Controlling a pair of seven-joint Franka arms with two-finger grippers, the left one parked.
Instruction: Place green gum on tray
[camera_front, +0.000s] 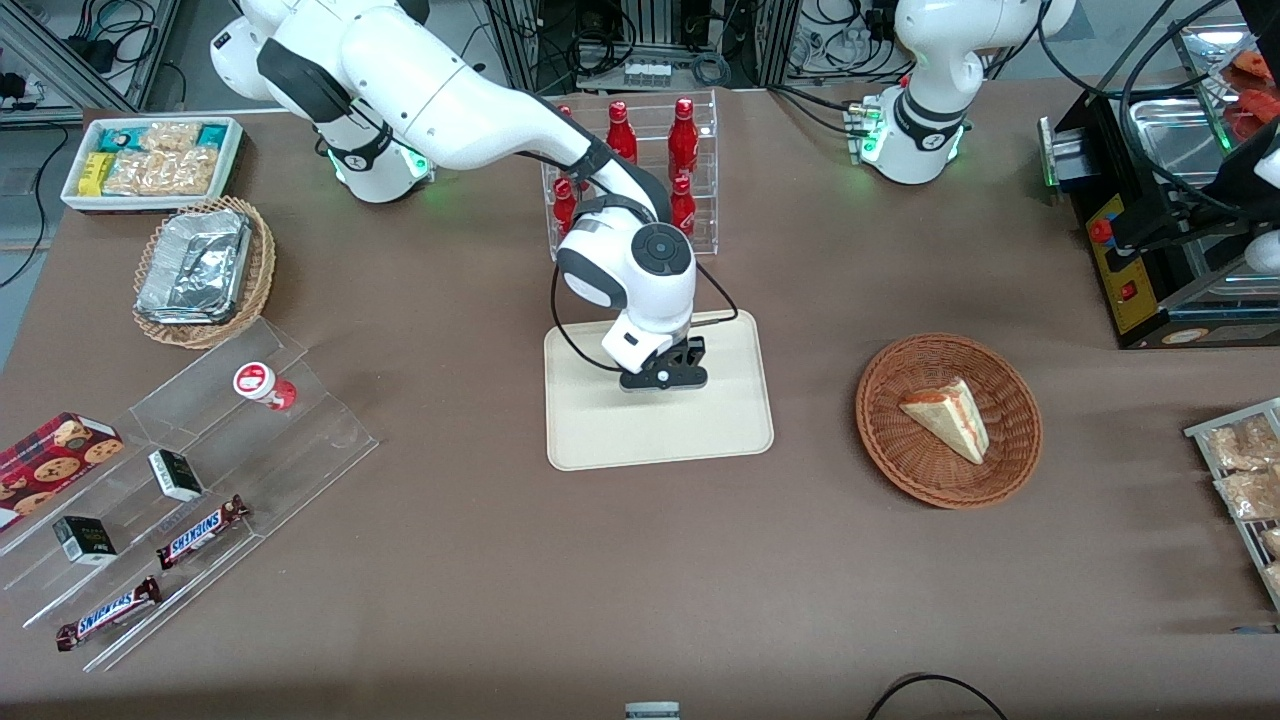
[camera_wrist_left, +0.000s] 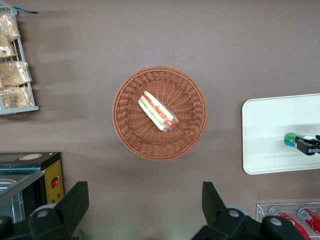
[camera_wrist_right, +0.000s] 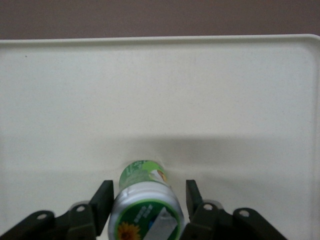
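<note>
Standing on the tray (camera_wrist_right: 250, 90), green gum (camera_wrist_right: 144, 200) shows its sunflower-marked lid between gripper (camera_wrist_right: 146, 200) fingers.

Brown table (camera_front: 600, 560): beige tray (camera_front: 600, 440), wicker basket (camera_front: 890, 440), apparently clear stepped racks (camera_front: 300, 450).

Matt smooth beige tray (camera_wrist_right: 210, 90); glossy plastic green gum (camera_wrist_right: 145, 207) (white lid).

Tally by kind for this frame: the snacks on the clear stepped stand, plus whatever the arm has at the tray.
Gum bottles: 2 (green gum at the gripper over the tray; red gum on the stand)
Snickers bars: 2
Small dark boxes: 2
Cookie box: 1
Total: 7
</note>
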